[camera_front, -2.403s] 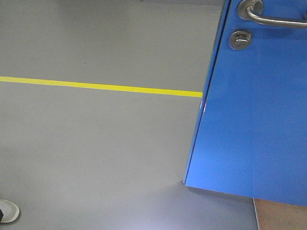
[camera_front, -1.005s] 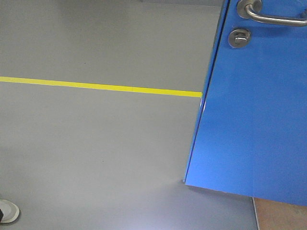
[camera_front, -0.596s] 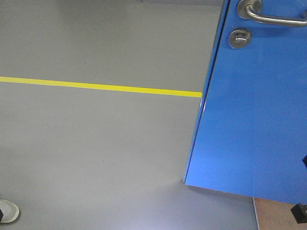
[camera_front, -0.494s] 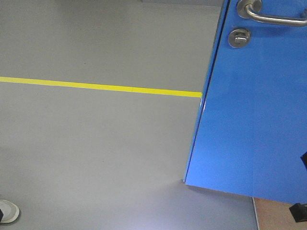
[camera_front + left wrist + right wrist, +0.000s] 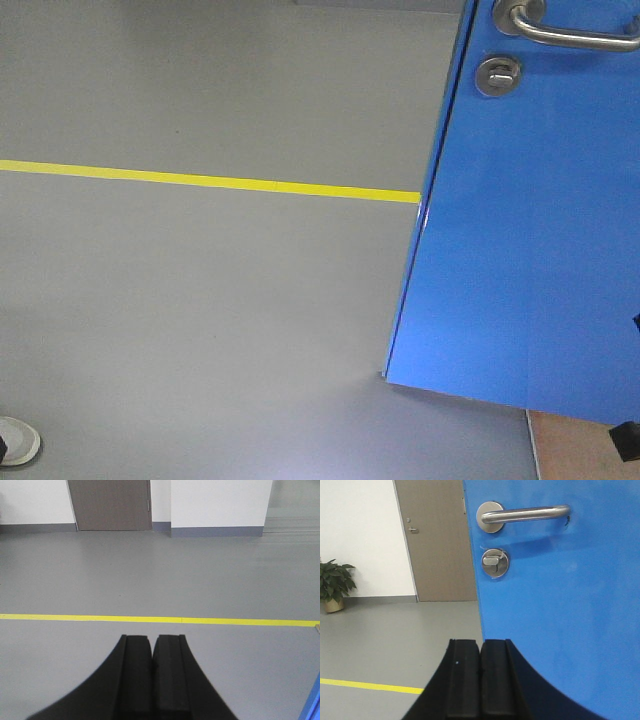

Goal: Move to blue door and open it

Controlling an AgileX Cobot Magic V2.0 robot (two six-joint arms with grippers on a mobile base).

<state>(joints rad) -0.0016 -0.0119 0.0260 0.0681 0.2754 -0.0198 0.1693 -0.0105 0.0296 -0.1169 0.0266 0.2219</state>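
Since the earlier frames, a dark bit of arm has come into the front view's lower right corner, below the blue door [image 5: 520,230]; the door itself has barely shifted. Its lever handle [image 5: 525,514] and round lock [image 5: 495,562] sit above the right tool [image 5: 481,680], whose pads are pressed together on nothing. Left of the door, the left tool [image 5: 151,675] is likewise closed and empty, below the yellow floor line [image 5: 150,619].
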